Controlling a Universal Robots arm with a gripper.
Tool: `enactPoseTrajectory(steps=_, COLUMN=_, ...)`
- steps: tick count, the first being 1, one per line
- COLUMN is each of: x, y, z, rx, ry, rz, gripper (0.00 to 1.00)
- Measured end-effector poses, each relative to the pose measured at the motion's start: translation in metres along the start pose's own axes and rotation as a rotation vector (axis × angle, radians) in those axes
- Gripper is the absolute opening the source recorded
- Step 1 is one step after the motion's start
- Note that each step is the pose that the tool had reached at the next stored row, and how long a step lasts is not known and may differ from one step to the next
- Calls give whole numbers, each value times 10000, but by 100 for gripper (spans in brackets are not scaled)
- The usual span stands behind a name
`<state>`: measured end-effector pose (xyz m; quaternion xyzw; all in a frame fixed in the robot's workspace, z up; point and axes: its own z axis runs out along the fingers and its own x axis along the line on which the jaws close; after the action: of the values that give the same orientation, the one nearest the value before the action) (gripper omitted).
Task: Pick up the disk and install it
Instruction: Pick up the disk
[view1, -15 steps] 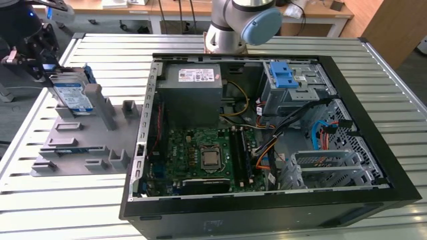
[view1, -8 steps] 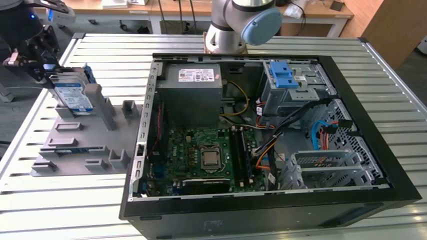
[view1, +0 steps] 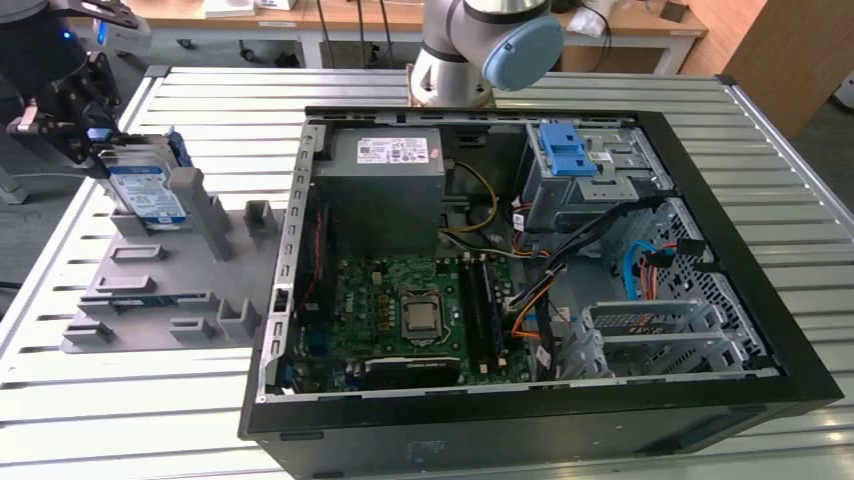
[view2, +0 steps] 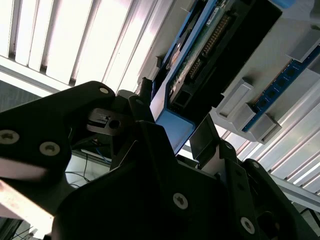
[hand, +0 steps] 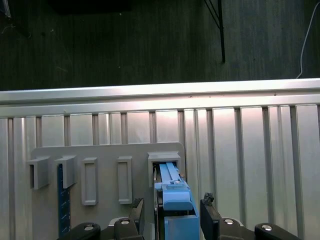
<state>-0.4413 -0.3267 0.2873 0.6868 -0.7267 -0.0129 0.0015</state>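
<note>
The disk (view1: 147, 192) stands on edge in a slot of the grey holder (view1: 174, 290) at the exterior view's left, its white-and-blue label facing out. Its blue bracket shows in both wrist views (hand: 175, 200) (view2: 172, 125). My gripper (view1: 96, 148) is at the disk's upper end, open. In the first wrist view the gripper (hand: 172, 212) has one finger on each side of the bracket, with a narrow gap showing on one side. In the second wrist view the gripper (view2: 175, 117) straddles the disk's corner in the same way.
An open computer case (view1: 747, 230) lies on the slatted metal table (view1: 227, 110), beside the holder. Inside are a grey power supply (view1: 387, 175), a green board (view1: 414, 310) and a drive bay with a blue latch (view1: 567, 150). A blue memory stick (hand: 60, 200) sits in another holder slot.
</note>
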Motion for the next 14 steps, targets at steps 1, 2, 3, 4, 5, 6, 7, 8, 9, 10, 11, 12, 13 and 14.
enactPoseTrajectory(steps=1, x=0, y=0, z=1, rx=0, ry=0, rz=0, gripper=56)
enactPoseTrajectory(steps=2, x=0, y=0, z=2, rx=0, ry=1, rz=0, gripper=56)
enactPoseTrajectory(steps=3, x=0, y=0, z=2, rx=-1, ry=1, rz=0, gripper=56)
enactPoseTrajectory(steps=4, x=0, y=0, z=2, rx=0, ry=1, rz=0, gripper=56)
enactPoseTrajectory(steps=5, x=0, y=0, z=2, rx=0, ry=0, rz=0, gripper=56)
enactPoseTrajectory(steps=6, x=0, y=0, z=2, rx=0, ry=0, rz=0, gripper=56)
enactPoseTrajectory(steps=7, x=0, y=0, z=3, rx=0, ry=1, rz=0, gripper=55)
enactPoseTrajectory(steps=8, x=0, y=0, z=3, rx=0, ry=0, rz=0, gripper=55)
enactPoseTrajectory(steps=9, x=0, y=0, z=3, rx=0, ry=1, rz=0, gripper=48)
enactPoseTrajectory(steps=10, x=0, y=0, z=3, rx=0, ry=0, rz=0, gripper=48)
enactPoseTrajectory(steps=11, x=0, y=0, z=3, rx=1, ry=0, rz=0, gripper=48)
enactPoseTrajectory(steps=12, x=0, y=0, z=3, rx=0, ry=1, rz=0, gripper=48)
enactPoseTrajectory(steps=13, x=0, y=0, z=3, rx=0, ry=1, rz=0, gripper=48)
enactPoseTrajectory(steps=14, x=0, y=0, z=3, rx=0, ry=1, rz=0, gripper=48)
